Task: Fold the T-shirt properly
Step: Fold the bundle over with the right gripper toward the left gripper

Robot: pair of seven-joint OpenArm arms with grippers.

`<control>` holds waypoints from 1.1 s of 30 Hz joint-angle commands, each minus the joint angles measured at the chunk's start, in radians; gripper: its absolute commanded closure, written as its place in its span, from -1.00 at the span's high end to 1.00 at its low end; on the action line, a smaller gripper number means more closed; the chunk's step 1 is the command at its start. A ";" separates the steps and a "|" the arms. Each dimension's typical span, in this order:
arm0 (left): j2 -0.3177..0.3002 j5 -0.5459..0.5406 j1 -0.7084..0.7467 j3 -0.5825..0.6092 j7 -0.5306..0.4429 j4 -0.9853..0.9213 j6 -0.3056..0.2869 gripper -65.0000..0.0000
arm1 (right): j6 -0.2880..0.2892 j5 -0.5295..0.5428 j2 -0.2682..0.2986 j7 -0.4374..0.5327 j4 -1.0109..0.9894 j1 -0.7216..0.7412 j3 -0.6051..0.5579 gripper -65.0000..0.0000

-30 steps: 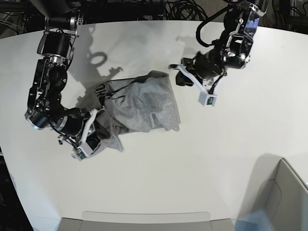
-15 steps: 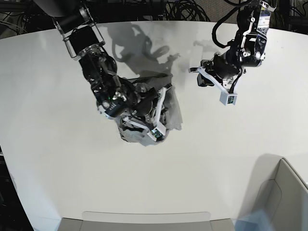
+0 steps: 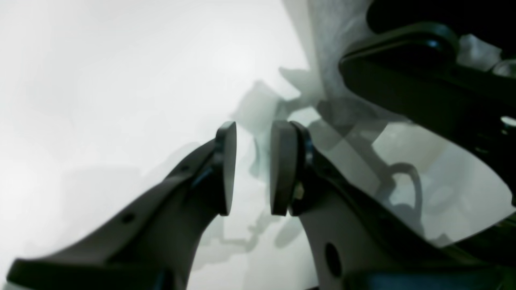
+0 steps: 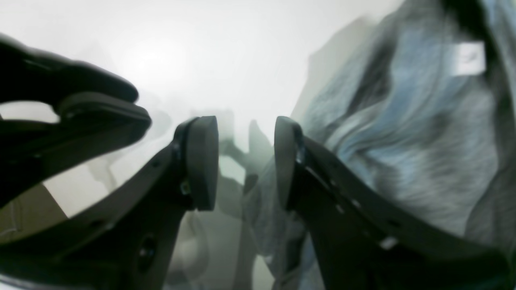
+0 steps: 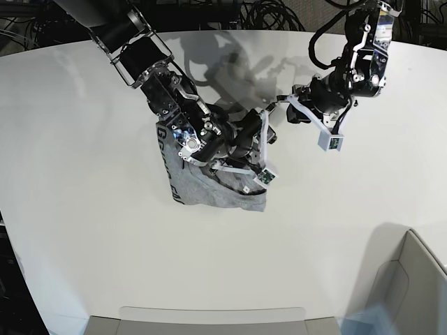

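so, nearest the base camera, past the bare front stretch of the white table [image 5: 105, 265], lies the t-shirt [image 5: 209, 192], bunched into a lumpy heap near the table's middle. its long axis runs roughly from the far side of the table toward the near side, leaning a little to the view's right as it comes nearer, so the heap ends in a blunt corner at its near right. the cloth is heather grey and creased; along the heap's left edge a strip of black block lettering shows, too folded over to read. in the right wrist view the grey cloth is blurred, with soft ridges and a small pale tag [image 4: 467, 58] near the top.

just past that, the right gripper [image 5: 264, 143] sits over the far right part of the t-shirt, its arm lying across the heap. its two fingers [image 4: 201, 161] stand apart with a clear gap, and nothing is clamped between them; the cloth lies beside and behind the right-hand finger.

farther off, beside the t-shirt on its right and clear of the cloth, hangs the left gripper [image 5: 279, 103]. its pads [image 3: 282, 165] are parted by a narrow gap with only bare table showing through.
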 commanded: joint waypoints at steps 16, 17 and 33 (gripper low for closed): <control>-0.001 -0.006 -0.018 -0.002 -0.033 0.014 0.004 -0.52 | 0.003 0.013 0.098 -0.103 0.303 -0.018 0.436 -0.80; -0.001 -0.006 -0.018 -0.002 -0.033 0.014 0.004 -0.52 | 0.003 0.013 0.106 -0.112 0.280 -0.022 0.454 -0.84; -0.001 -0.008 -0.051 -0.004 -0.029 0.014 0.004 -0.52 | 0.011 0.022 0.037 -0.115 0.072 -0.019 0.077 -0.91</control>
